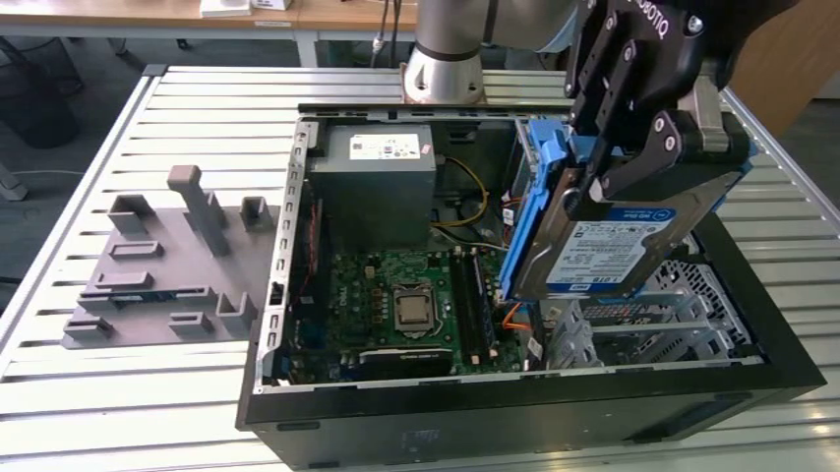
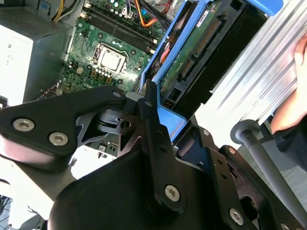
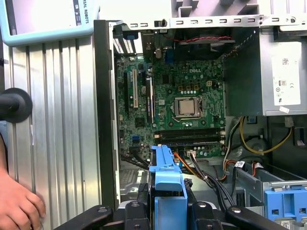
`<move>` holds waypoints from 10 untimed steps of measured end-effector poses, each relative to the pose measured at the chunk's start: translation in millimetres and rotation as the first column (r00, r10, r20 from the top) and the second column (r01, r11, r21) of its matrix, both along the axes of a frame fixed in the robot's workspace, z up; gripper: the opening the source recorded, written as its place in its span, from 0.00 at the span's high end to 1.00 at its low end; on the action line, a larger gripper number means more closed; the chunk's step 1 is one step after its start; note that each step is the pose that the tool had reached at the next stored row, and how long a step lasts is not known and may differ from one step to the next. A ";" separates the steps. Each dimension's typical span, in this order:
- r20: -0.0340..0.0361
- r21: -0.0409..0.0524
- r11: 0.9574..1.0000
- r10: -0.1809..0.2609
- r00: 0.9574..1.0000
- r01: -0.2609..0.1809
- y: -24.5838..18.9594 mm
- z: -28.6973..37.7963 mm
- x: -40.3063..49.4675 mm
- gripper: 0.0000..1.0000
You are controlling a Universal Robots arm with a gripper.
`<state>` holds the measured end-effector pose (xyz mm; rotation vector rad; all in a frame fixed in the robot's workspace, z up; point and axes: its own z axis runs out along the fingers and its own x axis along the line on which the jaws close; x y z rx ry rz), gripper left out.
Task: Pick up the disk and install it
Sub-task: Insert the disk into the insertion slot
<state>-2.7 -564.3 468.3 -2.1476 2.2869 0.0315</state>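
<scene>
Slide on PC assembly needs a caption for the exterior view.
Gripper holds the disk tilted above the open computer case.

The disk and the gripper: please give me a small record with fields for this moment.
gripper: shut on the disk
disk: silver drive in blue carrier, held tilted above the open computer case
computer case: lies open on the slatted table
motherboard: exposed below the disk
power supply: grey box in the case
person's hand: rests on the table beside the case

slatted metal table [image 1: 79,393], computer case [image 1: 525,413], grey fixture [image 1: 157,285]
</scene>
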 end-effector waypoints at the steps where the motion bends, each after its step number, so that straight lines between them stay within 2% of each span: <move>1: 0.000 0.000 1.000 0.000 1.000 0.000 0.0 -0.1 0.1 0.64; 10: 0.000 0.000 1.000 0.000 1.000 0.000 0.0 -0.6 4.2 0.64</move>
